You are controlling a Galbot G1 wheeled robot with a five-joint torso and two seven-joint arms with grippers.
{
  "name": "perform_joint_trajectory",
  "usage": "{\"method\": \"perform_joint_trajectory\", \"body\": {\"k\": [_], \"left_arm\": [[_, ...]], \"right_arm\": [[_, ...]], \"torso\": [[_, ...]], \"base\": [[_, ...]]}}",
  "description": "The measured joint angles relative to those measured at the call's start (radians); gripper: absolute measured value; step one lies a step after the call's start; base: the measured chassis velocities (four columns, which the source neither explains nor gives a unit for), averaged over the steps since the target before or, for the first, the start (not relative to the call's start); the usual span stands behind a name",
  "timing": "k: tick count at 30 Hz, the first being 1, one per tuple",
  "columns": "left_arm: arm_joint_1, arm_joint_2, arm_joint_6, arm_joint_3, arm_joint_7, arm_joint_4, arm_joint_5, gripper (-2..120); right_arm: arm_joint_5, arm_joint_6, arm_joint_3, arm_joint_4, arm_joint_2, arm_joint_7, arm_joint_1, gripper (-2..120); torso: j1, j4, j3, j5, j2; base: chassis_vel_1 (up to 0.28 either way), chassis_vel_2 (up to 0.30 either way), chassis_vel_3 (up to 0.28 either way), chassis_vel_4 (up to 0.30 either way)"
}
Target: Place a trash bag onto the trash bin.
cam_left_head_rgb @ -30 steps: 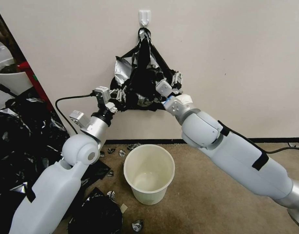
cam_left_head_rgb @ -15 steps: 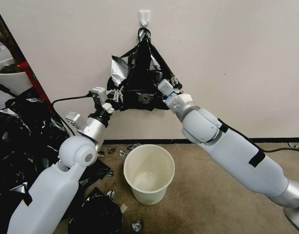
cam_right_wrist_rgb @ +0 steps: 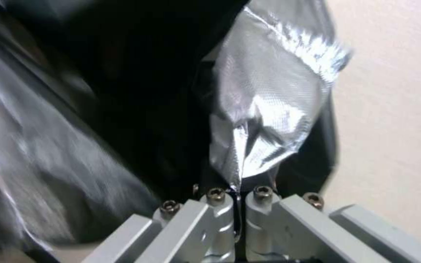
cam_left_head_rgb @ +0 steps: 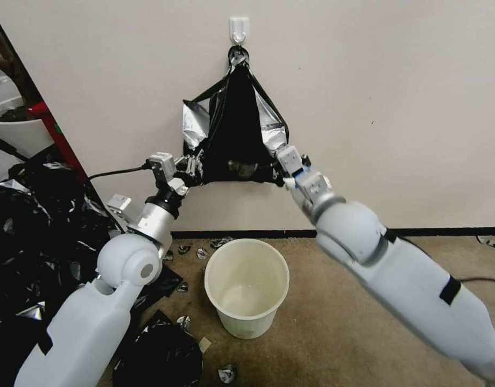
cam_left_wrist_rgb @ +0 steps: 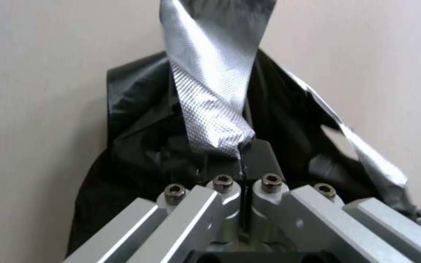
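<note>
A sheaf of black bags hangs from a white wall hook. The trash bag, thin black film with silvery glints, is stretched across its front. My left gripper is shut on the bag's lower left corner. My right gripper is shut on the lower right corner. In the left wrist view the closed gripper pinches a twisted silvery strip of film. In the right wrist view the gripper pinches crumpled film. The cream trash bin stands open on the carpet below, between my arms.
A big heap of black plastic lies on the floor at the left. Behind it stands a white plant pot. Black and silver scraps litter the carpet around the bin. The wall is right behind the bags.
Both grippers have moved down, the right one the most. The bunched bag has been pulled flatter and hangs straighter from the hook.
</note>
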Motion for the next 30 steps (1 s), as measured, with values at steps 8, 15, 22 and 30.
{"method": "perform_joint_trajectory", "body": {"k": [8,15,22,30], "left_arm": [[0.129,-0.031,-0.02,-0.035,0.001,-0.07,0.036,0],[0.244,-0.052,-0.041,-0.069,0.006,-0.16,0.063,0],[0.282,-0.061,-0.044,-0.093,0.023,-0.223,0.063,0],[0.302,-0.087,-0.023,-0.066,0.058,-0.183,0.093,0]], "right_arm": [[-0.014,0.155,0.116,0.117,0.068,-0.055,-0.269,0],[-0.06,0.197,0.191,0.216,0.195,-0.058,-0.486,0],[-0.052,0.229,0.228,0.287,0.275,-0.058,-0.586,0],[-0.091,0.174,0.233,0.283,0.268,-0.04,-0.641,0]], "torso": [[0.0,-0.0001,0.0,-0.0001,0.0],[0.0,0.0,0.0,-0.0001,0.0],[0.0,0.0,0.0,-0.0002,0.0],[0.0,0.0001,0.0,-0.0001,0.0]], "base": [[0.0,0.0,0.0,0.0],[0.0,0.0,0.0,0.0],[0.0,0.0,0.0,0.0],[0.0,0.0,0.0,0.0]]}}
